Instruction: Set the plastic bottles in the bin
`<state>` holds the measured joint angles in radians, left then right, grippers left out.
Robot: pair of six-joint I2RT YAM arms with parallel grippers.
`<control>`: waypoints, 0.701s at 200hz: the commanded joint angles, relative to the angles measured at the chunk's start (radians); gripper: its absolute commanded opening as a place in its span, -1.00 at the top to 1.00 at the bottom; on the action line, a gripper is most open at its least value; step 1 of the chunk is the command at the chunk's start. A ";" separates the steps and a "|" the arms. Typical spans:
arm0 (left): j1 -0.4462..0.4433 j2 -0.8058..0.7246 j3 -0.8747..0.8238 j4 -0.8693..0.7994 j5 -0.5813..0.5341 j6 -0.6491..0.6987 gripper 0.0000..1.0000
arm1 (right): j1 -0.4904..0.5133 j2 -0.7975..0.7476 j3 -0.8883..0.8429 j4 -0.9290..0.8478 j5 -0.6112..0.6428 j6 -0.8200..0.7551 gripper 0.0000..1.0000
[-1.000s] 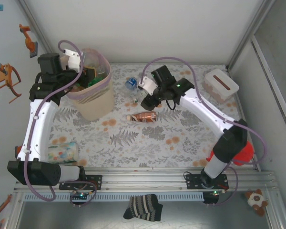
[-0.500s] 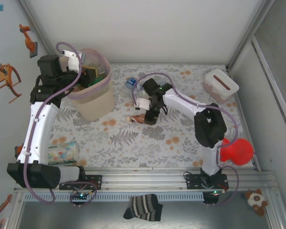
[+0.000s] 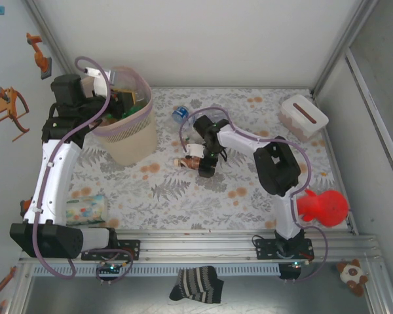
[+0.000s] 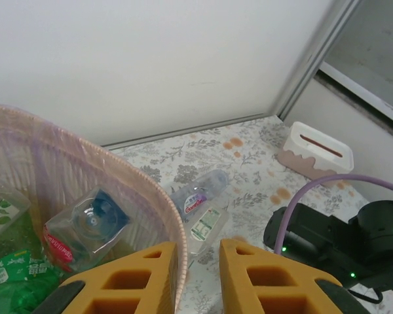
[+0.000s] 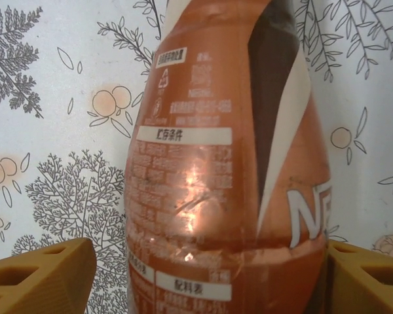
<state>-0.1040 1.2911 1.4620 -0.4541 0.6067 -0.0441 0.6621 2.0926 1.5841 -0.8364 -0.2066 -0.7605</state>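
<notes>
Our right fingers (image 5: 39,275) stand wide astride the copper-brown bottle (image 5: 216,163) lying on the counter (image 5: 52,98). Our left fingers (image 4: 262,281), slightly open and empty, hover over the rim of the bin (image 4: 118,176), with crushed bottles (image 4: 92,222) inside it.

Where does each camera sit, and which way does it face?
Top external: above and behind the robot, looking down on the table; left arm and right arm show.
Left wrist: on the left gripper beside the bin, facing the far wall; its fingers show.
Right wrist: on the right gripper, looking down at the brown bottle between its fingers.
Shared: bin, first two; bottle, top and right wrist.
</notes>
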 commanded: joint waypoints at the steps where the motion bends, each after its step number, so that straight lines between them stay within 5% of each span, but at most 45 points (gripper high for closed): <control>1: 0.004 -0.024 -0.028 0.051 0.035 -0.043 0.53 | -0.004 0.014 -0.018 0.006 -0.031 -0.017 -0.56; 88: 0.004 -0.027 -0.041 0.158 0.064 -0.149 0.48 | -0.005 -0.043 -0.037 0.017 -0.067 0.002 -0.26; 140: 0.003 -0.002 -0.082 0.363 0.066 -0.377 0.21 | -0.021 -0.211 -0.125 0.062 -0.143 0.109 -0.10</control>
<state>-0.1040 1.2835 1.3884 -0.2222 0.6510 -0.2684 0.6582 2.0052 1.5009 -0.7982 -0.2852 -0.7212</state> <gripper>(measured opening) 0.366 0.575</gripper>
